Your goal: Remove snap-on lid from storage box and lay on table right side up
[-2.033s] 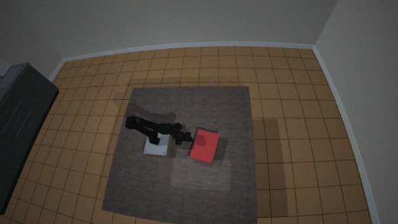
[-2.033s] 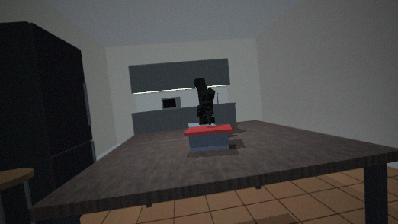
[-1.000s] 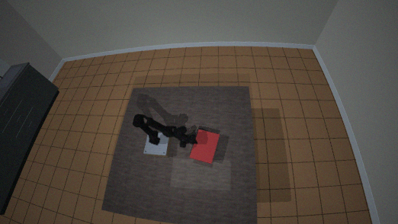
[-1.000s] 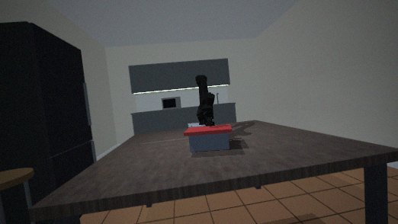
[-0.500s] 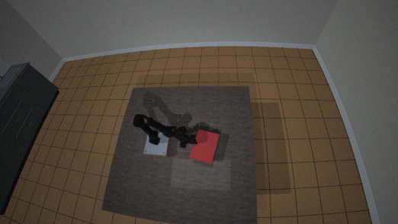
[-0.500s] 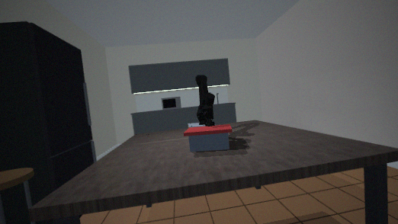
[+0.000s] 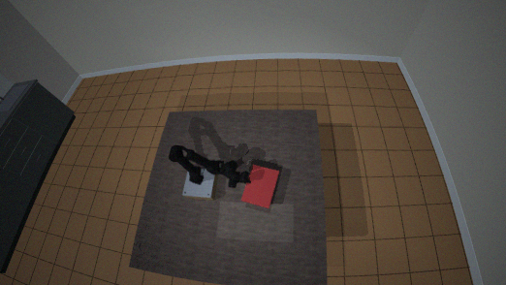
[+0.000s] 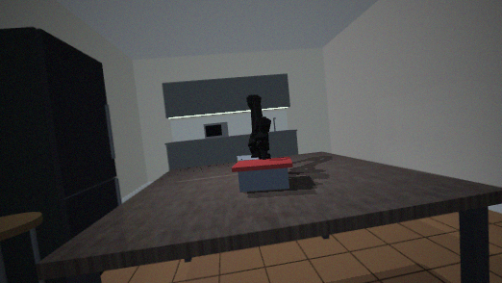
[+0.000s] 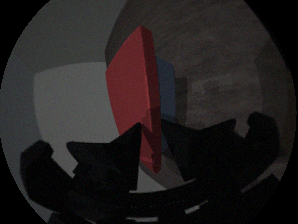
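Pinching edge of red lid [image 7: 263,188] [image 8: 263,165] [image 9: 131,80], gripper [image 7: 249,178] [image 8: 263,157] [image 9: 150,123] fingers closed on it. Lid sits atop blue-gray box [image 8: 263,180] [image 9: 167,90]; box on tbl. [image 7: 194,242] [image 8: 192,212] [image 9: 220,55], near arm's base plate [image 7: 200,191].

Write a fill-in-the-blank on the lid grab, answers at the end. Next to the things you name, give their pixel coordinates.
1. The lid [image 7: 265,188] [image 8: 263,165] [image 9: 131,82] is coloured ____.
2. The gripper [image 7: 248,178] [image 8: 263,157] [image 9: 150,123] is shut on the ____.
3. The lid sits on top of the blue-grey ____.
4. The box [image 8: 263,180] [image 9: 167,90] stands on the ____.

Missing words: red; lid; box; table.
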Available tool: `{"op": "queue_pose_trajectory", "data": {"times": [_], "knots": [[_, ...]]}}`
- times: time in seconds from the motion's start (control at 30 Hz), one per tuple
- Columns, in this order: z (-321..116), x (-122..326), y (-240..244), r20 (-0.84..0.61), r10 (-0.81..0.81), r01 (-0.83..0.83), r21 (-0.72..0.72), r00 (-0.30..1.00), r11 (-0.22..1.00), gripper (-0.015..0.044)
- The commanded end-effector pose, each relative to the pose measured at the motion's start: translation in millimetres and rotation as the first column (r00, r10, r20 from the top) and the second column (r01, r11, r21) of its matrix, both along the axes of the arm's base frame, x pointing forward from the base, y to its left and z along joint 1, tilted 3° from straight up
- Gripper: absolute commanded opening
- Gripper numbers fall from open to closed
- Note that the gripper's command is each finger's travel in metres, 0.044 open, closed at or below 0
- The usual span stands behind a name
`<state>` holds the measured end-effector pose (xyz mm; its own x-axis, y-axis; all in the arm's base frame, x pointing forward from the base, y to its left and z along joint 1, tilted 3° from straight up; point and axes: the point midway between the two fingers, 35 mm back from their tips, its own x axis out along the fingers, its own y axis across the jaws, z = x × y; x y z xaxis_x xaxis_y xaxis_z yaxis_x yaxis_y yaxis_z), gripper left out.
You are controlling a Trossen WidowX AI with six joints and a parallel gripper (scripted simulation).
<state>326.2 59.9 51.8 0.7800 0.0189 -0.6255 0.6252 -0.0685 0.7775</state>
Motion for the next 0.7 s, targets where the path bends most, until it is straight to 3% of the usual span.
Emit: {"op": "queue_pose_trajectory", "data": {"times": [0.0,0.67], "knots": [[2.1,-0.1,-0.2,0.003,0.0,0.0,0.001,1.0,1.0,0.0],[6.0,-1.5,-0.6,0.003,0.0,0.0,0.001,1.0,1.0,0.0]]}}
